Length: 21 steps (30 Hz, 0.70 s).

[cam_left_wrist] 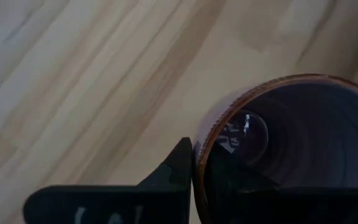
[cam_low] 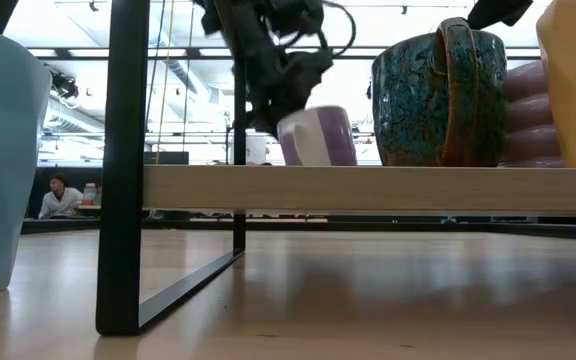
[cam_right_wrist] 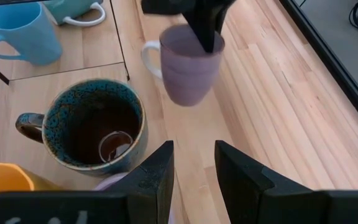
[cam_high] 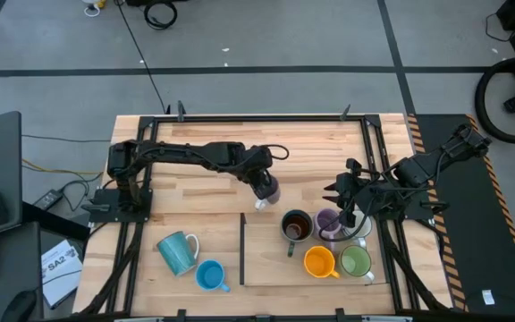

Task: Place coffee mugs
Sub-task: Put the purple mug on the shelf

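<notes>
Left gripper [cam_high: 262, 186] clamped on the rim of a pale purple ceramic mug [cam_right_wrist: 189, 65], held tilted above the wooden table [cam_high: 204, 152], near the dark teal mug with brown inside [cam_high: 296, 226] | Right gripper [cam_right_wrist: 192, 168] fingers apart over bare table near the second purple mug [cam_high: 329, 221], beside orange mug [cam_high: 319, 262] and green mug [cam_high: 356, 261]
</notes>
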### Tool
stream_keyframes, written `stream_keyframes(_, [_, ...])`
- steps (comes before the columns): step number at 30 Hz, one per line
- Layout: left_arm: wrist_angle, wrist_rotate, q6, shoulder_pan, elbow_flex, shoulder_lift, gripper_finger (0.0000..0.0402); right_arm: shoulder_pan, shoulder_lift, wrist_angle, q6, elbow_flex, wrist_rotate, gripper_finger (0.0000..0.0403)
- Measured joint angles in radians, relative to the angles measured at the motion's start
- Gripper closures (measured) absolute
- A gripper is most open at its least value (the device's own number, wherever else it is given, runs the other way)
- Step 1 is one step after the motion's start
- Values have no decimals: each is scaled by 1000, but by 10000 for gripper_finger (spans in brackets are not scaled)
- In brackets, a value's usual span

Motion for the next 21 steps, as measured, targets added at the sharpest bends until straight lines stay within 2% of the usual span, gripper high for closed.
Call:
stream_keyframes(6, [-184,2,20,-41,160,0,374,0,0,0,0,0,0,281])
stream_keyframes(9, [-221,-9,-13,-68,205,-2,374,0,0,0,0,0,0,281])
stream_keyframes(21, [-296,-16,-105,-167,222,-2,372,0,0,0,0,0,0,281])
